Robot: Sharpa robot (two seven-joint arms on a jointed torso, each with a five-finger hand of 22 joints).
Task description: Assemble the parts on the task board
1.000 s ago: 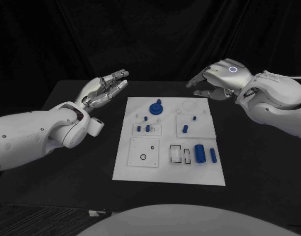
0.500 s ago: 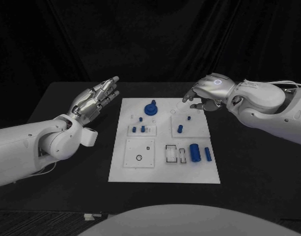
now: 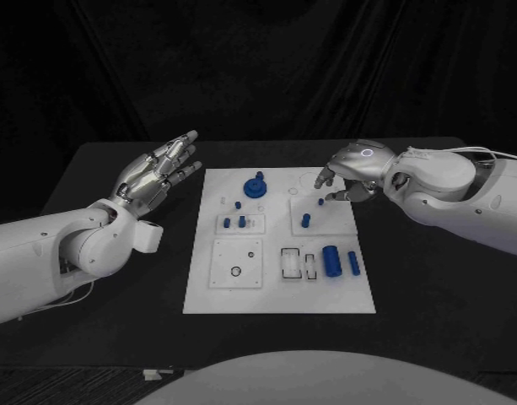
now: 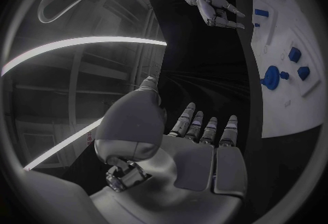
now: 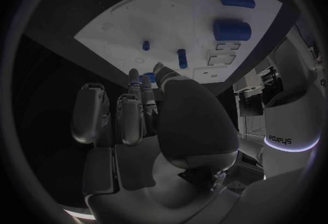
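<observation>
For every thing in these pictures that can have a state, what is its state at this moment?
left hand: open, fingers apart, holds nothing, beside the board.
right hand: fingers curled down over the board's far right part; it holds nothing.
task board: lies flat on the table.
large blue cylinder: lies on its side.
blue knob: stands on the board.

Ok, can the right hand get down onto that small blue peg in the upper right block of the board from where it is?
Probably yes. The right hand hangs over the task board's far right corner, fingers apart and holding nothing, and the small blue peg stands just below its fingertips.
</observation>
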